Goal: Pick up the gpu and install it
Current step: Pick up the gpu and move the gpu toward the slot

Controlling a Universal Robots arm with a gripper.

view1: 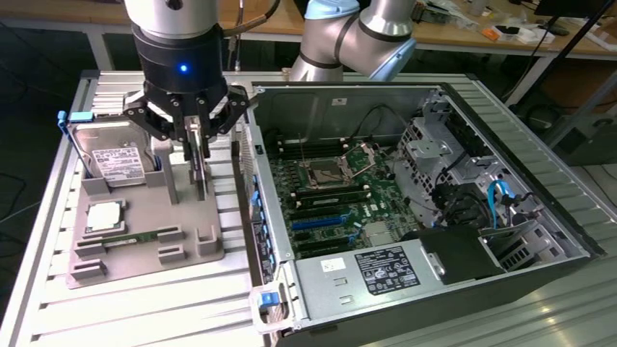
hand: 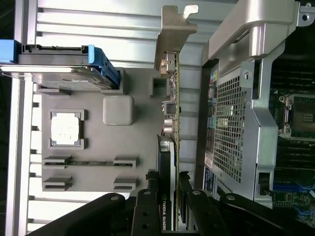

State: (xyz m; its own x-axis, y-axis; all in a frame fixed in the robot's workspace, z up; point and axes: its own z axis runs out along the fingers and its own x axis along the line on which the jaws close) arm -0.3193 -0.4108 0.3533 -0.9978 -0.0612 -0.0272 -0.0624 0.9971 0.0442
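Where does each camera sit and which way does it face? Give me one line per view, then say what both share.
Exterior view: off the arm, high up, looking down on the grey tray at its left and the open computer case at its right; the arm and gripper show.
Wrist view: on the wrist, looking down along the gripper at the tray; its dark fingers show, closed on the gpu.
Shared: the gpu, the hard drive, the tray and the case.
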